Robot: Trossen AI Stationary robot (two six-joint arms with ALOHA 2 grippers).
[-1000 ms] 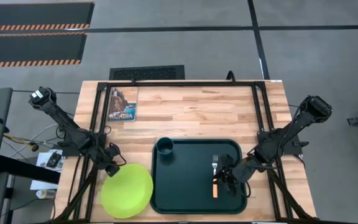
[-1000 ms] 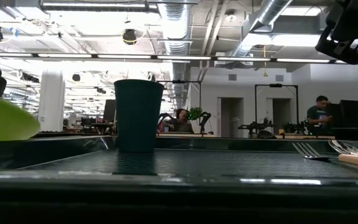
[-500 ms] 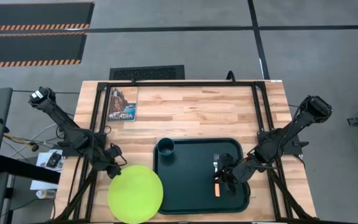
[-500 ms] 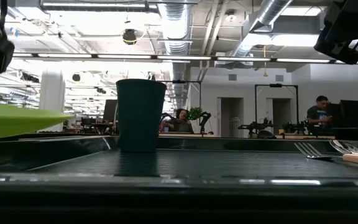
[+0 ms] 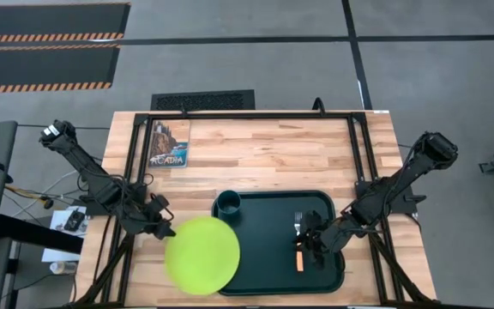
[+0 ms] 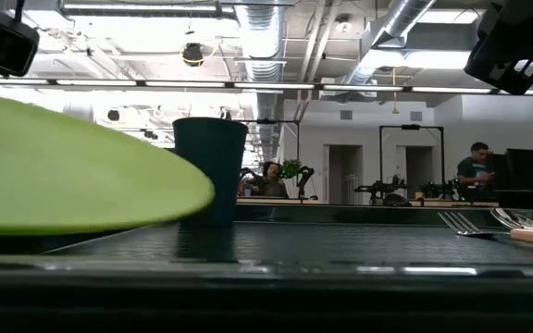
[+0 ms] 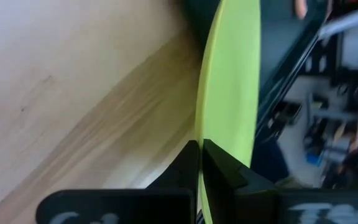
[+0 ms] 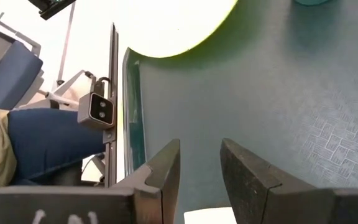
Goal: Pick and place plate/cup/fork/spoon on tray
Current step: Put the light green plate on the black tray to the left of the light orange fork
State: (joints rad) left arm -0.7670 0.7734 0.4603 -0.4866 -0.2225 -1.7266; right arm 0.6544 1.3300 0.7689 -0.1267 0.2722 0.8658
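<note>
Wooden table [image 5: 264, 159], tray [image 5: 273, 275] near its front edge. Left gripper [image 5: 166, 229] pinches the plate [image 5: 201, 255] by its rim, over the tray's left edge. Looks light, stiff, slick; rim grip suits. Right gripper [image 5: 314, 245] parted, empty, above the fork [image 5: 298, 239].

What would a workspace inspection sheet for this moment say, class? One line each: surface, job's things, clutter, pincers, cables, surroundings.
Surface: wooden table, black frame on it.
Job's things: tray near front edge; cup upright in its corner; fork and an orange handle on the tray; plate held over the tray's left rim.
Clutter: booklet on the table's far left.
Pincers: left pincer shut on the plate's edge; right pincer open over the tray, empty.
Cables: some beside the table's left edge.
Surroundings: grey floor, striped mats; people far behind.
</note>
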